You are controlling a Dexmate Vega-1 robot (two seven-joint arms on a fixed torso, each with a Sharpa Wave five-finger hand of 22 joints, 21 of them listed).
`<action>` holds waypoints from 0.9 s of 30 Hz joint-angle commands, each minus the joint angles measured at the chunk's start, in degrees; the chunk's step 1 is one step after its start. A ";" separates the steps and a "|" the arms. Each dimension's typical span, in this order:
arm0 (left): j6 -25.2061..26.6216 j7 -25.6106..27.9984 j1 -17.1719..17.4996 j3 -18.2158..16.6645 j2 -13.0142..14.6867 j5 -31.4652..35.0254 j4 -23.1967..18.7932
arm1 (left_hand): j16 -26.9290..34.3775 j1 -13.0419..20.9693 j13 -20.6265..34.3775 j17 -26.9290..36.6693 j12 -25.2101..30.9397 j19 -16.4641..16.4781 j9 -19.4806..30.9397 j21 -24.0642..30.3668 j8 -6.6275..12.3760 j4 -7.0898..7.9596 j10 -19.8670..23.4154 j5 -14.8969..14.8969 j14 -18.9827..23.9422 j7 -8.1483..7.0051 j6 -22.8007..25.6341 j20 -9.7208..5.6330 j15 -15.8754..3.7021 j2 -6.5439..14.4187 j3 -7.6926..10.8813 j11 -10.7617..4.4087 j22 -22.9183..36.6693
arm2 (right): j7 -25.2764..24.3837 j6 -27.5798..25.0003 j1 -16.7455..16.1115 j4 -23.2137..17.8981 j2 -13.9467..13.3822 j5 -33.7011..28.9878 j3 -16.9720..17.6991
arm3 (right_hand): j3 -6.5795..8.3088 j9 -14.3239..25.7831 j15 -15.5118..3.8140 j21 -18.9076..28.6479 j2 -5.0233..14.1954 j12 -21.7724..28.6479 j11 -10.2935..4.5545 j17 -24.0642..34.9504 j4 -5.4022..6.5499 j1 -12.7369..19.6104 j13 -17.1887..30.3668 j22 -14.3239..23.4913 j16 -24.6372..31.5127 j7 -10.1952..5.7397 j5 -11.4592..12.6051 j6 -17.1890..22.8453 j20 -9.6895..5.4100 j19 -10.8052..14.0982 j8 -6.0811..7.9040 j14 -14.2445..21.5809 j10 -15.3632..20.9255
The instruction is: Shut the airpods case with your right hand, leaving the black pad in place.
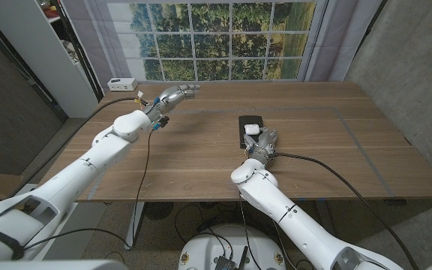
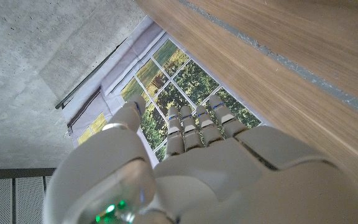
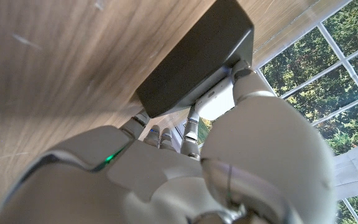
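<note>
The black pad (image 1: 247, 131) lies on the wooden table (image 1: 201, 150) a little right of the middle, also seen as a dark slab (image 3: 191, 62) in the right wrist view. The white airpods case (image 1: 251, 129) sits on it. My right hand (image 1: 263, 144) is at the pad's near edge, fingers reaching onto the case. Up close the case (image 3: 219, 102) shows between my thumb and fingers (image 3: 193, 121), not yet gripped; whether the lid stands up is hidden. My left hand (image 1: 175, 96) hovers over the far left of the table, fingers (image 2: 197, 121) straight and holding nothing.
A white box (image 1: 121, 83) stands at the table's far left corner. A black cable (image 1: 328, 169) runs from my right arm across the near right part of the table. Another cable (image 1: 148, 146) hangs from my left arm. A window backdrop (image 1: 216, 37) is behind the table.
</note>
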 commanded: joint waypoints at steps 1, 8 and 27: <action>1.65 2.42 2.36 -0.83 1.48 0.80 -4.36 | 0.29 -0.46 0.16 0.13 0.32 -0.05 0.23 -0.24 -0.10 0.24 0.28 0.35 0.04 -0.19 0.15 0.27 -0.33 -0.19 -0.08 0.07 0.18 | 1.70 2.07 -0.30 -0.41 -2.11 0.17 -0.35 | -0.72 0.98 -0.11 0.24 -0.60 0.56 -0.28 0.13 0.27 -0.14 0.29 0.07 0.36 0.07 -0.64 0.61 0.39 0.40 1.39 0.39 0.21; 2.49 3.56 3.47 -1.34 2.13 1.02 -6.28 | 0.26 -0.59 0.21 0.11 0.32 -0.13 0.24 -0.54 -0.12 0.21 0.27 0.41 0.04 -0.22 0.12 0.50 -0.29 -0.21 -0.07 0.06 0.19 | 2.73 3.62 -0.11 0.22 -2.90 0.27 -0.35 | -2.15 2.14 0.00 0.19 -1.92 0.87 -0.07 0.13 0.77 -1.44 0.44 0.07 0.37 0.34 -0.89 1.54 0.87 0.61 3.07 0.90 0.97; 1.44 2.31 3.67 -0.76 1.48 0.72 -5.76 | 0.22 -0.87 0.29 0.07 0.35 0.07 0.24 -1.07 -0.23 0.13 0.32 0.52 0.06 -0.35 -0.12 0.81 -0.38 -0.25 -0.03 -0.14 0.21 | 2.67 9.29 -3.62 -2.33 -5.31 -0.64 -0.21 | 0.72 5.37 -4.99 0.33 10.31 2.81 -4.74 1.59 4.68 -3.30 1.32 0.14 2.32 -3.19 -2.48 5.24 -3.12 1.32 9.61 4.79 7.02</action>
